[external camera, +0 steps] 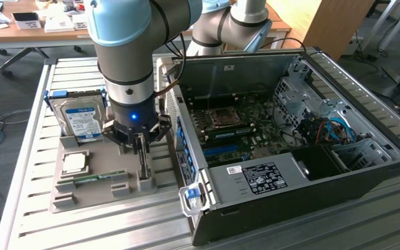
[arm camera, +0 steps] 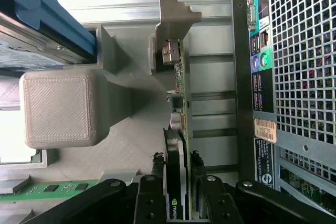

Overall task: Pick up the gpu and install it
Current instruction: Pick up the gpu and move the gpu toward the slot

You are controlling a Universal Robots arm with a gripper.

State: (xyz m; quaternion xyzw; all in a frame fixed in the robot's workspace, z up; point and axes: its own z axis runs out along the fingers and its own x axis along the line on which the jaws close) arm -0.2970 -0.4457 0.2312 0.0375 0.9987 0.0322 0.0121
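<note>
while the gripper (external camera: 141, 147) is reaching straight down over the grey holder tray (external camera: 89, 200) on the slatted metal table (external camera: 68, 232), its two dark fingers (arm camera: 152, 202) are pressing against the flat sides of the gpu (arm camera: 179, 85). the jaws are standing nearly closed, with only the card's thickness between them, and they are gripping the card.

the gpu is standing on edge in its slot along the side of the tray nearest the computer case (external camera: 339, 182). its silver bracket (arm camera: 172, 19) is resting against a grey post of the tray.

the tray is also holding three other parts. a hard drive (external camera: 82, 119) with a blue-and-white label is standing upright in a blue-sided cradle at the far end. a square cpu chip (external camera: 74, 162) is lying flat in its pocket, well apart from the gripper. a narrow green memory stick (external camera: 97, 177) is lying in a slot just beside the chip.

the case is lying on its side with the panel off. inside it, a motherboard (external camera: 245, 136) is showing, a grey power supply (external camera: 259, 178) with a black label is sitting near the front, and blue cables (external camera: 330, 130) are looping beside the drive cage.
</note>
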